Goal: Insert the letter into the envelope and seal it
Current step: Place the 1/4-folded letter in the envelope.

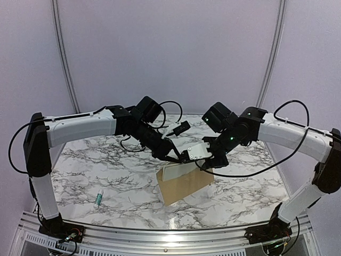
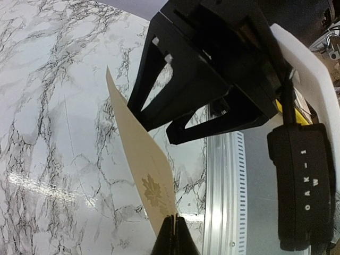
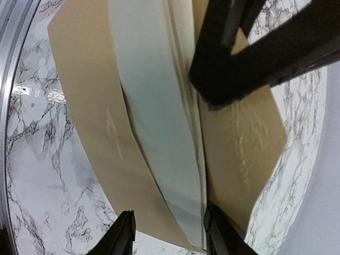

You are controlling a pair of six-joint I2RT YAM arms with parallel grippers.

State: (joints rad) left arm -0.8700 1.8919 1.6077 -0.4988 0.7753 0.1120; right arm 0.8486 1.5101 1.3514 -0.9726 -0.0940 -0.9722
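Worktop (image 1: 106, 170) of marble lay below the raised envelope (image 1: 187, 186) at centre, under both arms. Insertion was the step in hand: the letter (image 1: 178, 172) sat partly inside, its far edge out. Left pincer (image 2: 172, 228) was clenched on the envelope. Right pincer (image 3: 172, 234) straddled the paper's edge, released, gripping nothing. Next, I judged, the sheet needed sliding fully home before any flap-folding. Green-capped tube (image 1: 98, 199) lay well apart, left.

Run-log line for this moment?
left end effector: shut on envelope | right end effector: open, straddling envelope | letter: partly in envelope | seal: not done
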